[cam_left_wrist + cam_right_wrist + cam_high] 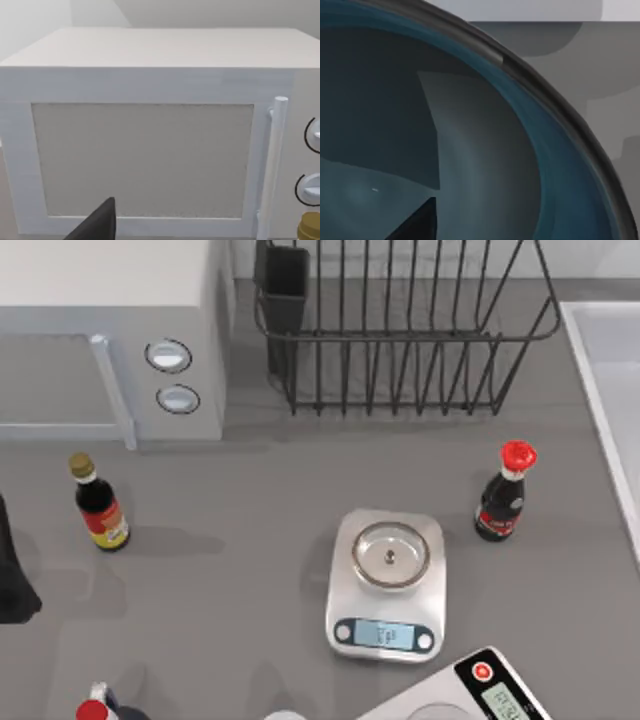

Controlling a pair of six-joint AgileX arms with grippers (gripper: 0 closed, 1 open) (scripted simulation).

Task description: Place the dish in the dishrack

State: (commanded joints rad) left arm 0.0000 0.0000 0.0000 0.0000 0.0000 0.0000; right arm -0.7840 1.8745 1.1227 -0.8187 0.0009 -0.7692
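The teal-blue dish (pixel 555 165) lies very close under my right wrist camera, its curved dark rim (pixel 560 107) sweeping across the picture. A dark part of my right gripper (pixel 420 225) pokes in over the dish's inside. The dishrack (pixel 400 335), a black wire basket with a dark rectangular cup (pixel 283 290) at its left corner, stands at the back of the table, right of the middle. My left arm (pixel 12 580) sits parked at the table's left edge. Its gripper (pixel 97 225) faces the front of the white microwave (pixel 145 160).
The white microwave (pixel 110 330) fills the back left. A soy bottle (pixel 100 505) stands left, a red-capped bottle (pixel 505 495) right. A silver scale (pixel 388 580) sits mid-table, a second scale (pixel 470 695) at the front edge, a white tray (pixel 610 380) far right.
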